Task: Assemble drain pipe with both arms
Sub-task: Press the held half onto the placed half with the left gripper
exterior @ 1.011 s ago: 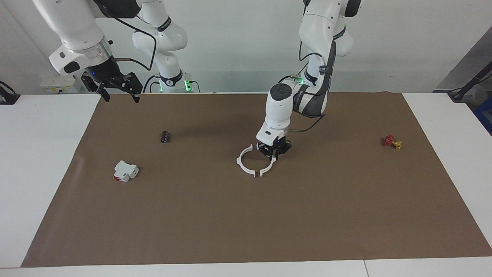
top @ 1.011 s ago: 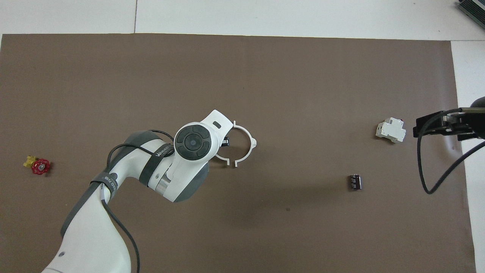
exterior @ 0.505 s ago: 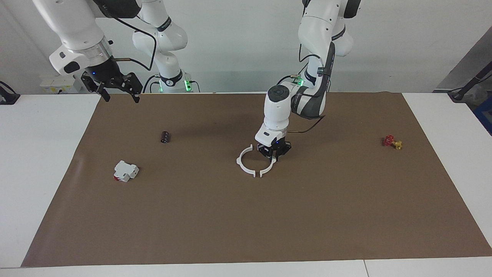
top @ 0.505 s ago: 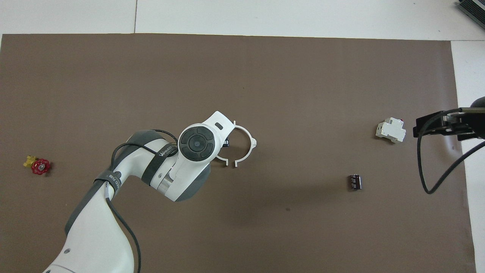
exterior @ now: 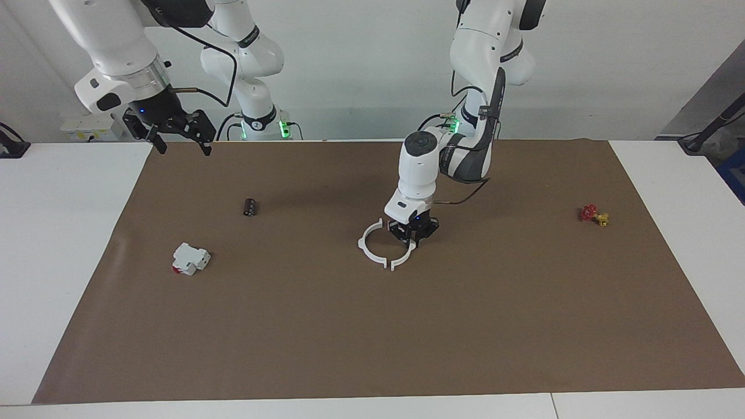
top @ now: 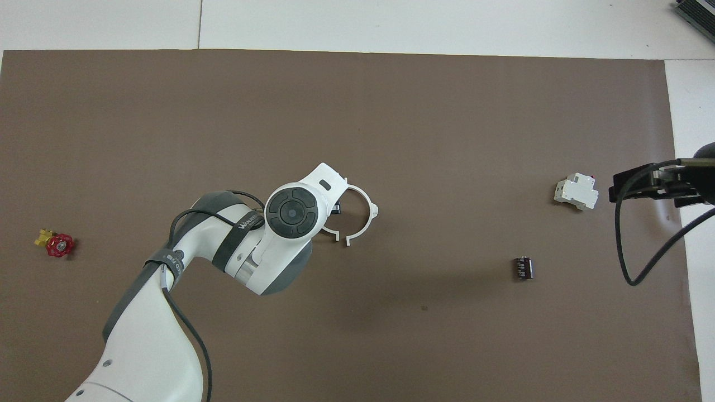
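The drain pipe lies as two white half-ring arcs in the middle of the brown mat. The free arc lies flat on the side toward the right arm's end, and it also shows in the overhead view. My left gripper is down at the mat, shut on the other arc. That arc's ends almost meet the free arc's ends. In the overhead view my left wrist hides most of the held arc. My right gripper is open and empty, waiting in the air over the mat's edge at the right arm's end.
A white-and-red box and a small black cylinder lie on the mat toward the right arm's end. A red and yellow valve lies toward the left arm's end. White table borders the mat.
My left gripper has slid its arc slightly toward the free arc, narrowing the gap between their ends. The right arm has not moved.
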Controlling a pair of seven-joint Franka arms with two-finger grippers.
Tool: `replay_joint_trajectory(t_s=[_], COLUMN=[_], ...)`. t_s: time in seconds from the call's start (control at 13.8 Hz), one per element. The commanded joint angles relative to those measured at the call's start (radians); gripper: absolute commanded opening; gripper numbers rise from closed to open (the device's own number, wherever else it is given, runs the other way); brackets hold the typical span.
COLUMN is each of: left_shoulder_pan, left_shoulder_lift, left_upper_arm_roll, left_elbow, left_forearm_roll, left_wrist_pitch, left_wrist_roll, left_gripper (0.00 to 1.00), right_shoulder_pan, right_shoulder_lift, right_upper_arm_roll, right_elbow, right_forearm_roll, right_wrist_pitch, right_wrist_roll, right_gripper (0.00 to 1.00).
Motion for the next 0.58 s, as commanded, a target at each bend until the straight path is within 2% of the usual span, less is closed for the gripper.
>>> replay_joint_trajectory(t_s=[0.0, 0.51], left_shoulder_pan=[-0.014, -0.014], left_shoulder_lift=[0.015, 0.017], left_upper_arm_roll=[0.012, 0.012], left_elbow=[0.013, 0.008], left_forearm_roll=[0.026, 0.024], left_wrist_pitch=[0.028, 0.025], left_wrist_roll=[-0.013, -0.01], left_gripper=[0.0, 0.0], right_shoulder_pan=[-0.005, -0.005], right_shoulder_lift=[-0.001, -0.001], right_upper_arm_roll=[0.003, 0.003], right_elbow=[0.002, 0.002], right_forearm_roll=[-0.009, -0.009], right_wrist_pitch=[-0.016, -0.016], right_wrist_roll=[-0.022, -0.022], right_gripper=[1.0, 1.0])
